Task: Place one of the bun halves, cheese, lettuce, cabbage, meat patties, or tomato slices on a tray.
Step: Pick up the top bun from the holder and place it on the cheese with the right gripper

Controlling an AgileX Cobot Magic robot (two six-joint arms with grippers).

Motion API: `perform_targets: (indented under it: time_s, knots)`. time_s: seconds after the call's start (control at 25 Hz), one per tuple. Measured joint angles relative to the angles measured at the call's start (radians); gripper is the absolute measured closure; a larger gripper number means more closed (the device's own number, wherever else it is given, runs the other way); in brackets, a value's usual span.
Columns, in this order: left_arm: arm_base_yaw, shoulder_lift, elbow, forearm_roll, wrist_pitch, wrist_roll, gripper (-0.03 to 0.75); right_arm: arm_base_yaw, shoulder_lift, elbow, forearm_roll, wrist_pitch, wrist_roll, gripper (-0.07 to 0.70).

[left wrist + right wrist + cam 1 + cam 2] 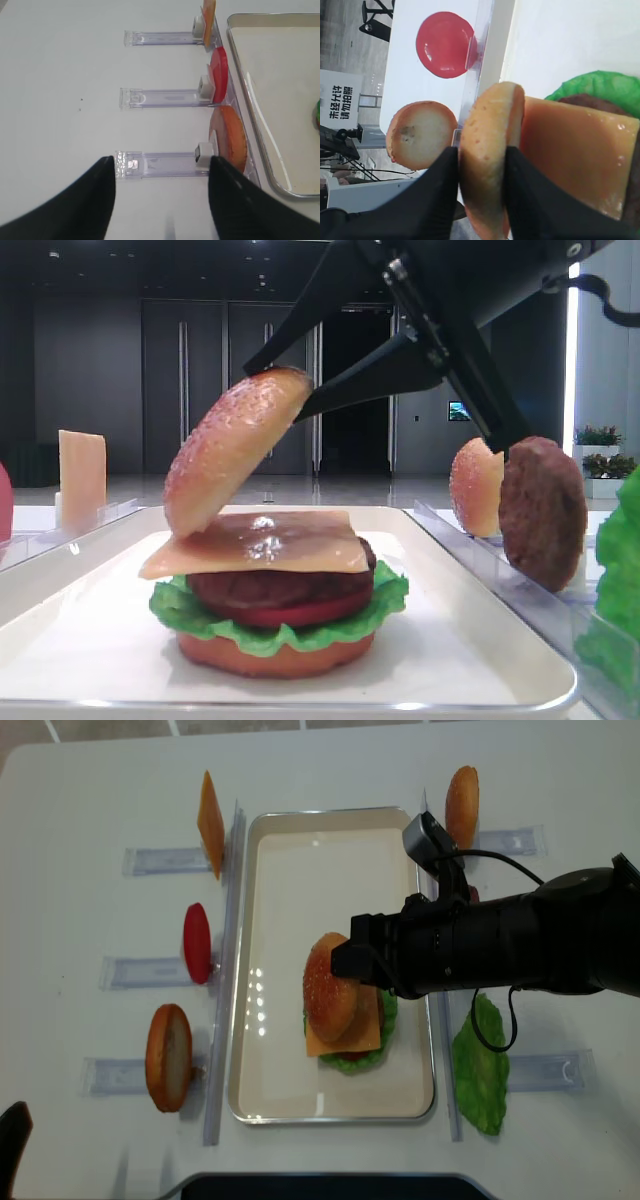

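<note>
Both fingers of my right gripper [482, 175] pinch the bun top [236, 448], which stands tilted on edge, lower rim touching the cheese [262, 542] atop the stack on the tray [470, 650], dome facing left. My left gripper [162, 172] stands open, empty.

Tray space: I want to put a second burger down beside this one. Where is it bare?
The far half of the tray, between the burger and the far rim, is bare. A narrow strip runs along its left rim. The near end is crowded by the burger and the right pincer holding the bun top.
</note>
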Motion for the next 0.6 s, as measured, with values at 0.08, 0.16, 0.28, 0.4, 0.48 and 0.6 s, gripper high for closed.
perform_targets:
  time_s: [0.08, 0.16, 0.28, 0.4, 0.48, 0.6]
  knots:
    - [0.000, 0.000, 0.000, 0.000, 0.000, 0.000, 0.262, 0.000, 0.000, 0.000, 0.000, -0.002, 0.000, 0.389]
    - [0.000, 0.000, 0.000, 0.000, 0.000, 0.000, 0.262, 0.000, 0.000, 0.000, 0.000, -0.003, 0.000, 0.388]
    - [0.000, 0.000, 0.000, 0.000, 0.000, 0.000, 0.262, 0.000, 0.000, 0.000, 0.000, -0.003, 0.001, 0.386]
    - [0.000, 0.000, 0.000, 0.000, 0.000, 0.000, 0.262, 0.000, 0.000, 0.000, 0.000, -0.004, 0.003, 0.378]
    - [0.000, 0.000, 0.000, 0.000, 0.000, 0.000, 0.262, 0.000, 0.000, 0.000, 0.000, -0.004, 0.003, 0.377]
    - [0.000, 0.000, 0.000, 0.000, 0.000, 0.000, 0.262, 0.000, 0.000, 0.000, 0.000, -0.004, 0.007, 0.377]
